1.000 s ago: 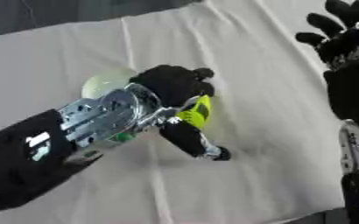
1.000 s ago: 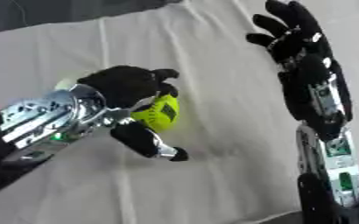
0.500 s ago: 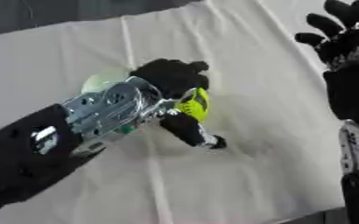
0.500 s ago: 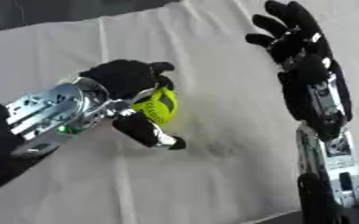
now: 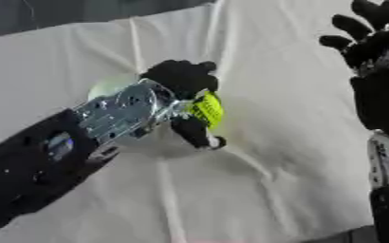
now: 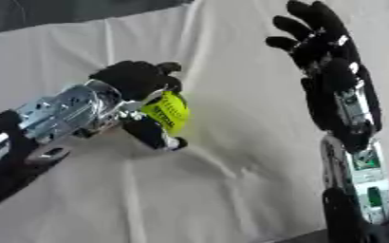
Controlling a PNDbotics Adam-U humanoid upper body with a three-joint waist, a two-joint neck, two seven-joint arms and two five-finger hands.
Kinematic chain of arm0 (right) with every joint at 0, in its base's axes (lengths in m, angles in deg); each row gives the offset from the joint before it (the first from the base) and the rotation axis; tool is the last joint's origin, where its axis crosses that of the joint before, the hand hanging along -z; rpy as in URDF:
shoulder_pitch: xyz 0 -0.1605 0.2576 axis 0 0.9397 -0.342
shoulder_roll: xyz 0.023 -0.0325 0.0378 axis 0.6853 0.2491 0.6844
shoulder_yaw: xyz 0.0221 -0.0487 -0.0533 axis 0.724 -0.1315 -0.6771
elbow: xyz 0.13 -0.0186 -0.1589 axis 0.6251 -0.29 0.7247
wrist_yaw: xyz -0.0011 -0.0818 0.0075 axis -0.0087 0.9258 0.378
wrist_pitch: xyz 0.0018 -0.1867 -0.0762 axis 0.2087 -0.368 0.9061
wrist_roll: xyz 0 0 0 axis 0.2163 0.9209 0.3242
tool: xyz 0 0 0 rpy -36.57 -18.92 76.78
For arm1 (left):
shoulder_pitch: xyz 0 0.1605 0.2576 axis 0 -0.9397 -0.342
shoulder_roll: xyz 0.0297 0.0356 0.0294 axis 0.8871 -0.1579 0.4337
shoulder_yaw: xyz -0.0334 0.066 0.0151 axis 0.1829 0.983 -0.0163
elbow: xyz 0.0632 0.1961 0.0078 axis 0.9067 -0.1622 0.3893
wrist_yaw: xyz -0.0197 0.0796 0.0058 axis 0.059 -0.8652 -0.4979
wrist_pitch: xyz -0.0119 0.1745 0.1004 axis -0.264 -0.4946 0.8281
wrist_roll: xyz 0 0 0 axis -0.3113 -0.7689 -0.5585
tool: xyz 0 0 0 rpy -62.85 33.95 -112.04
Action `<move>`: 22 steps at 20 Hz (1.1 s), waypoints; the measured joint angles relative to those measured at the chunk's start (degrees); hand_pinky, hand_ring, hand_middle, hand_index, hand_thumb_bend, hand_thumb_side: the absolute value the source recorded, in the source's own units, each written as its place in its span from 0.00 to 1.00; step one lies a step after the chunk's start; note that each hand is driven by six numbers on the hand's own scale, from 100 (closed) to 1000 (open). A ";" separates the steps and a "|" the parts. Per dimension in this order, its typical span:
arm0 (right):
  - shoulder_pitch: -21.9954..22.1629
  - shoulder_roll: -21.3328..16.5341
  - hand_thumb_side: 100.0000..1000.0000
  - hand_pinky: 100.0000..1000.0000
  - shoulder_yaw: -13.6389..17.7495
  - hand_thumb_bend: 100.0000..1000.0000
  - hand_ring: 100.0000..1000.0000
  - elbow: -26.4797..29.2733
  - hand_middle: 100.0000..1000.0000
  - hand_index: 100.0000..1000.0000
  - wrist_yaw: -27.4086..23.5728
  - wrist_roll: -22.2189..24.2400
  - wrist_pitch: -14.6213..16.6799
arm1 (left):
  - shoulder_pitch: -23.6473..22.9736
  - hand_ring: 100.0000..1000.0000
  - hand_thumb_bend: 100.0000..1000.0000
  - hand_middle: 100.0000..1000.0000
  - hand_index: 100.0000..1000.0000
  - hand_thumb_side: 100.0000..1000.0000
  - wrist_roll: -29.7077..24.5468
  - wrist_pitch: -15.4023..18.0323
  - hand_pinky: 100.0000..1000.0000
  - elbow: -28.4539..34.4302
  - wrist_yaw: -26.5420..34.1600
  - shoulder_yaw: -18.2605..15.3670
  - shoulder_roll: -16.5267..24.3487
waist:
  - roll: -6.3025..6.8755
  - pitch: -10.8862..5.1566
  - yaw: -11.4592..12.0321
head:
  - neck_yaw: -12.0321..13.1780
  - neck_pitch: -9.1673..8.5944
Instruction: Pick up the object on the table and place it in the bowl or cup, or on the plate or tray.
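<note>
- The left hand (image 6: 135, 83) was closing its fingers round a yellow-green object (image 6: 170, 111), resting on the white cloth (image 5: 264, 156): the grasping step.
- Next move, likely: close the fingers firmly round it, then carry it to the pale rounded thing (image 5: 106, 85) half hidden behind the wrist, possibly the bowl.
- The right hand (image 6: 318, 40) stood idle, fingers spread upward.
- Dark floor lay beyond the cloth's far edge.
</note>
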 measured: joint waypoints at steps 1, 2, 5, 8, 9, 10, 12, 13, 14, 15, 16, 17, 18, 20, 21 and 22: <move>-0.02 0.00 0.83 0.84 0.00 0.00 0.91 0.00 0.93 1.00 0.00 0.00 0.00 | -0.03 0.47 0.17 0.88 0.65 0.57 0.13 -0.13 0.17 -0.09 -1.10 -0.03 0.00 | -0.03 0.10 0.01 | 0.00 0.00; -0.03 0.00 0.83 0.84 0.00 0.00 0.91 0.00 0.93 1.00 0.00 0.01 0.01 | -0.04 0.42 0.02 0.79 0.58 0.51 0.28 -0.28 0.06 0.00 -2.09 -0.03 -0.03 | -0.06 0.18 0.01 | 0.00 0.00; -0.04 0.00 0.83 0.84 0.00 0.00 0.91 0.00 0.93 1.00 0.00 0.01 0.01 | -0.39 0.40 0.01 0.77 0.57 0.51 0.64 -0.64 0.00 0.19 -5.39 -0.01 -0.02 | -0.08 0.20 0.02 | 0.00 0.00; -0.04 0.01 0.83 0.83 0.00 0.00 0.91 0.00 0.93 1.00 0.00 0.01 0.01 | -0.50 0.29 0.00 0.61 0.45 0.53 0.65 -0.65 0.00 0.49 -7.56 0.01 -0.02 | -0.09 0.20 0.02 | 0.00 0.00; -0.04 0.01 0.83 0.83 0.00 0.00 0.91 0.00 0.93 1.00 0.00 0.01 0.01 | -0.50 0.30 0.00 0.63 0.47 0.54 0.65 -0.65 0.00 0.62 -8.10 0.02 -0.02 | -0.09 0.20 0.02 | 0.00 0.00; -0.04 0.01 0.83 0.83 0.00 0.00 0.91 0.00 0.93 1.00 0.00 0.01 0.01 | -0.50 0.26 0.00 0.55 0.40 0.53 0.63 -0.63 0.00 0.87 -8.46 0.03 -0.02 | -0.09 0.20 0.02 | 0.00 0.00; -0.04 0.01 0.83 0.83 0.00 0.00 0.91 0.00 0.93 1.00 0.00 0.02 0.02 | -0.50 0.25 0.00 0.53 0.37 0.53 0.63 -0.63 0.00 1.45 -8.85 0.04 -0.02 | -0.10 0.20 0.03 | 0.00 0.00; -0.04 0.01 0.83 0.83 0.01 0.00 0.91 0.00 0.93 1.00 0.00 0.02 0.02 | -0.50 0.25 0.00 0.53 0.37 0.53 0.63 -0.63 0.00 1.65 -8.98 0.04 -0.02 | -0.10 0.20 0.03 | 0.00 0.00; -0.04 0.01 0.83 0.83 0.01 0.00 0.91 0.00 0.93 1.00 0.00 0.02 0.02 | -0.50 0.24 0.00 0.53 0.37 0.53 0.63 -0.63 0.00 1.81 -9.11 0.05 -0.02 | -0.11 0.20 0.04 | 0.00 0.00; -0.04 0.01 0.83 0.83 0.01 0.00 0.91 0.00 0.93 1.00 0.00 0.02 0.02 | -0.50 0.24 0.00 0.53 0.37 0.53 0.64 -0.64 0.00 1.98 -9.26 0.05 -0.02 | -0.12 0.20 0.05 | 0.00 0.00; -0.04 0.01 0.83 0.83 0.01 0.00 0.91 0.00 0.93 1.00 0.00 0.02 0.02 | -0.51 0.24 0.00 0.53 0.37 0.52 0.65 -0.65 0.00 2.12 -9.36 0.05 -0.02 | -0.12 0.20 0.05 | 0.00 0.01; -0.04 0.01 0.83 0.83 0.01 0.00 0.91 0.00 0.93 1.00 0.00 0.02 0.02 | -0.52 0.24 0.00 0.53 0.37 0.52 0.73 -0.73 0.00 2.33 -9.47 0.05 -0.02 | -0.13 0.20 0.06 | 0.00 0.01; -0.04 0.01 0.83 0.83 0.01 0.00 0.91 0.00 0.93 1.00 0.00 0.02 0.02 | -0.53 0.24 0.00 0.54 0.37 0.51 0.85 -0.85 0.00 2.65 -9.58 0.05 -0.01 | -0.13 0.20 0.09 | 0.00 0.01; -0.04 0.01 0.83 0.83 0.01 0.00 0.91 0.00 0.93 1.00 0.00 0.02 0.02 | -0.56 0.24 0.00 0.54 0.38 0.52 1.13 -1.13 0.00 3.53 -9.75 -0.06 0.05 | -0.13 0.20 0.15 | -0.01 0.01; -0.04 0.01 0.83 0.83 0.01 0.00 0.91 0.00 0.93 1.00 0.02 0.02 0.02 | -0.56 0.24 0.00 0.54 0.38 0.52 1.23 -1.23 0.00 4.31 -9.75 -0.24 0.14 | -0.13 0.20 0.19 | -0.04 0.02; -0.03 0.01 0.83 0.83 0.02 0.00 0.91 0.00 0.93 1.00 0.03 0.02 0.02 | -0.55 0.25 0.00 0.53 0.38 0.53 1.24 -1.24 0.00 5.56 -9.75 -0.47 0.45 | -0.13 0.20 0.25 | -0.09 0.04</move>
